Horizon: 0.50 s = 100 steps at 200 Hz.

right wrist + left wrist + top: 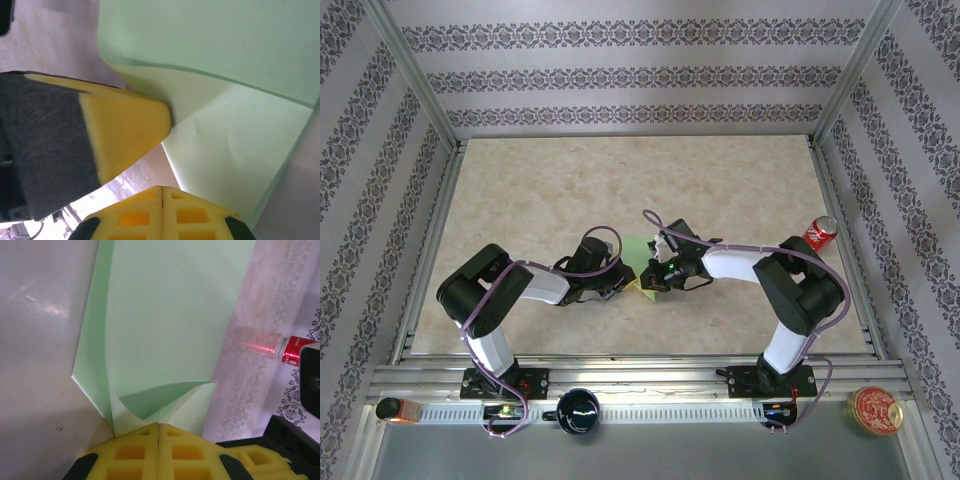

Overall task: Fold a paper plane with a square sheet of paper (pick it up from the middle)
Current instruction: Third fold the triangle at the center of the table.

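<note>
Left claw [159, 426], fingers shut together, presses its tip on the folded flap of the square sheet of paper [170, 325]; right claw [163, 189], likewise shut, sits just right of it. Sheet lies mid-worktop [620, 190], between both

I log the thin light-green square sheet of paper [640, 256] on the beige table [620, 180]. At its left edge the left gripper [627, 279], at its right the right gripper [656, 278]. Red metal can [820, 232] well right; black mug [578, 410] front centre.

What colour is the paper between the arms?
Plain light green; the thin square sheet of paper shows best in the left wrist view.
</note>
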Motion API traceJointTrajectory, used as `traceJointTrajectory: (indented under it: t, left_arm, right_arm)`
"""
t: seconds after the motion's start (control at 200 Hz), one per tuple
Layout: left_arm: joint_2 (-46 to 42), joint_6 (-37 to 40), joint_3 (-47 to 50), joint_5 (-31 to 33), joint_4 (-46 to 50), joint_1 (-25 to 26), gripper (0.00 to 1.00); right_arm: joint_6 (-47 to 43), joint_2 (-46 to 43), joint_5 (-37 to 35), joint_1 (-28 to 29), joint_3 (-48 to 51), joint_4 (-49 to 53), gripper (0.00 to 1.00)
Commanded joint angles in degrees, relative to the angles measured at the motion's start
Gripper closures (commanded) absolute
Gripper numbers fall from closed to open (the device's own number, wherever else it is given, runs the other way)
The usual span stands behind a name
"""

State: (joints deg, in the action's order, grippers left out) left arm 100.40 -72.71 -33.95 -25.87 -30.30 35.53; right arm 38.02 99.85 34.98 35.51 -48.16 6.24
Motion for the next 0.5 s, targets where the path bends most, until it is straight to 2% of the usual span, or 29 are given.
traceJointTrajectory:
  t: [0.0,0.125,0.235,0.385,0.495]
  left_arm:
    - [1.47,-0.01,0.66,0.47,1.47,-0.2,1.0]
    - [1.29,0.7,0.63,0.1,0.46,-0.2,1.0]
    - [0.25,3.98,-1.44,-1.47,1.69,-0.37,1.0]
    - [-2.11,8.1,-5.0,-2.98,6.06,-0.37,0.92]
    - [-2.75,8.99,-5.51,-3.75,6.96,-0.34,0.9]
  right_arm:
    - [-0.49,1.53,-0.48,0.18,-1.32,1.79,0.96]
    - [-2.2,3.03,-3.45,-0.24,-0.11,5.63,0.98]
    - [-2.08,4.04,-3.89,-0.83,1.87,5.12,0.99]
    - [-1.9,3.93,-3.7,-0.97,2.02,4.73,1.0]
    - [-1.46,3.57,-3.52,-1.12,1.78,4.14,1.0]
